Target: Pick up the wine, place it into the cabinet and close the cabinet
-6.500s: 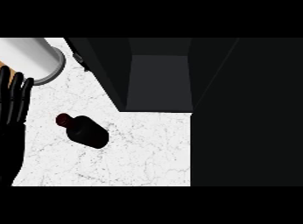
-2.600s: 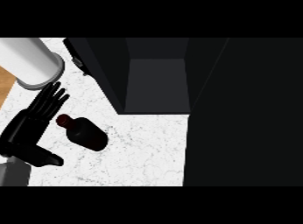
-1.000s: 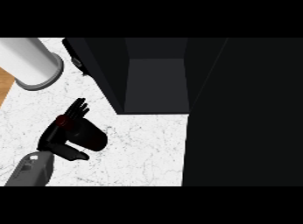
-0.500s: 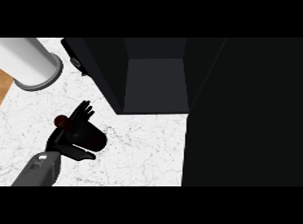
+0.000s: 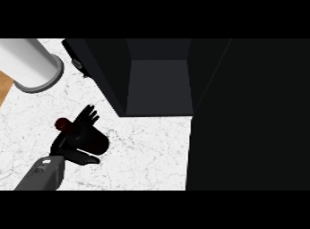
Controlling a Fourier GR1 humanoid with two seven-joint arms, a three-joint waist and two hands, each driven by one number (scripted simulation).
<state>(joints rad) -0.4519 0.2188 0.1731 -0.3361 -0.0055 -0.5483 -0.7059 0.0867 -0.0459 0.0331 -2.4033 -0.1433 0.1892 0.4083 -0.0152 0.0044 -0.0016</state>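
The wine bottle (image 5: 101,142), standing on the bench (image 5: 148,154), is between the thumb and outstretched fingers of the left hand but not yet lifted; the open cabinet (image 5: 157,85) is yet to be filled and closed.

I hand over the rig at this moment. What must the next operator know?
Left hand: open, fingers straight, the wine bottle between fingers and thumb.
Right hand: not in view.
Wine bottle: standing on the marble counter, in front of the cabinet and to its left.
Cabinet: open, nothing seen inside.
Done: hand is at the bottle.
Left: grasp it, lift it, place it in the cabinet, close the cabinet.
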